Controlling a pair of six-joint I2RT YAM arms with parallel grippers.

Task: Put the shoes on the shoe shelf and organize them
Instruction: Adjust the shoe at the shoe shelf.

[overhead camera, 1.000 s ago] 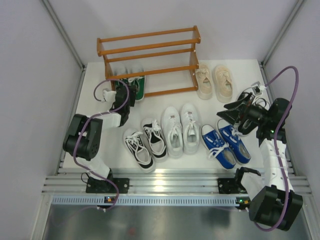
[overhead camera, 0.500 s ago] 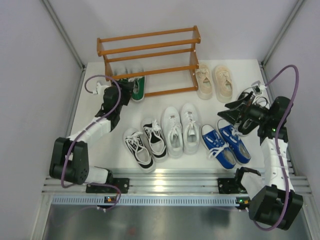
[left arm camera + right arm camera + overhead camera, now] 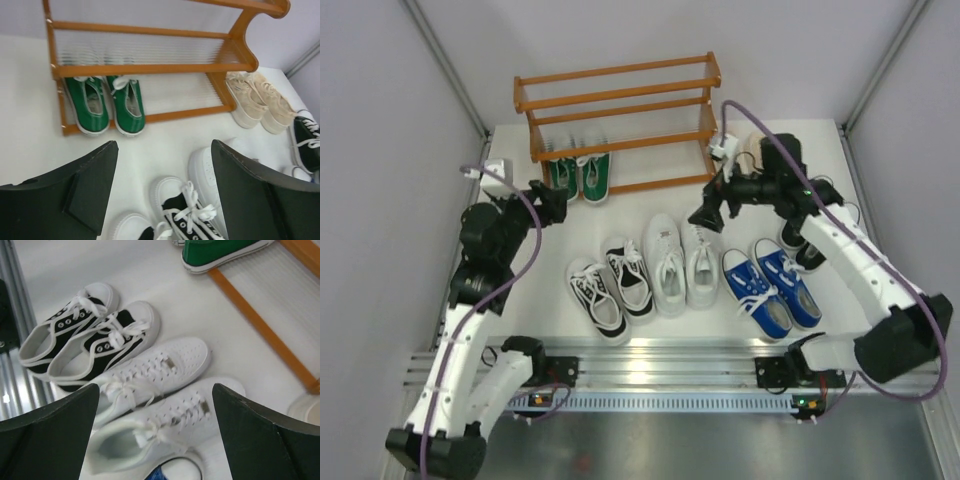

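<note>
The orange-brown shoe shelf (image 3: 616, 110) stands at the back, with the green pair (image 3: 578, 175) on its bottom tier. The pair also shows in the left wrist view (image 3: 107, 102). My left gripper (image 3: 548, 200) is open and empty, hovering in front of the green pair. My right gripper (image 3: 708, 212) is open and empty above the toes of the plain white pair (image 3: 680, 258), which lies between its fingers in the right wrist view (image 3: 155, 385). The black-and-white pair (image 3: 610, 285) lies left of the white pair, and the blue pair (image 3: 772, 288) right of it. The beige pair (image 3: 255, 100) sits beside the shelf's right end.
A black canvas shoe (image 3: 798, 250) lies partly under my right arm, at the right. The metal rail (image 3: 650, 365) with the arm bases runs along the near edge. Grey walls close in both sides.
My left gripper has drawn back from the green pair at the shelf, and the arm has straightened upward. My right arm has swung from the far right to above the white shoes.
</note>
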